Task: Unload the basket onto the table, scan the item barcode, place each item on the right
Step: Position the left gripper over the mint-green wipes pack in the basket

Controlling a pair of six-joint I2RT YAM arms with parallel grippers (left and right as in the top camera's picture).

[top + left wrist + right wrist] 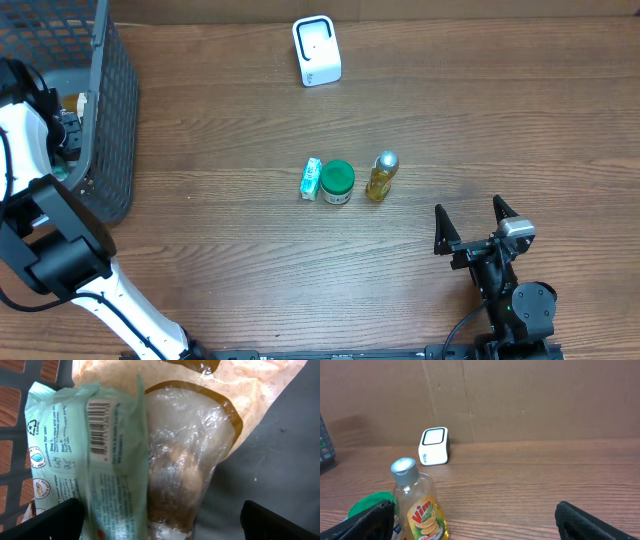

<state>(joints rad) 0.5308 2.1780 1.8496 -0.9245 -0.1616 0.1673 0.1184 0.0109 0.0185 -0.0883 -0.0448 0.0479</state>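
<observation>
Wipes pack [85, 460]: in basket [110, 110], table's 9 o'clock, barcode [98, 427] facing up.
L gripper [167, 522]: spread wide over it, empty.
R gripper [468, 210]: spread, empty, 5 o'clock.
Scanner [317, 50]: 12 o'clock.
Risk: clear bag [185, 460] (touching pack) gets pinched too; slick film slips.

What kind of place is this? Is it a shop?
Probably a pretend shop checkout set up on a wooden table, not a real store: there's a white barcode scanner, a mesh basket of packets, and a dish soap bottle waiting.
</observation>
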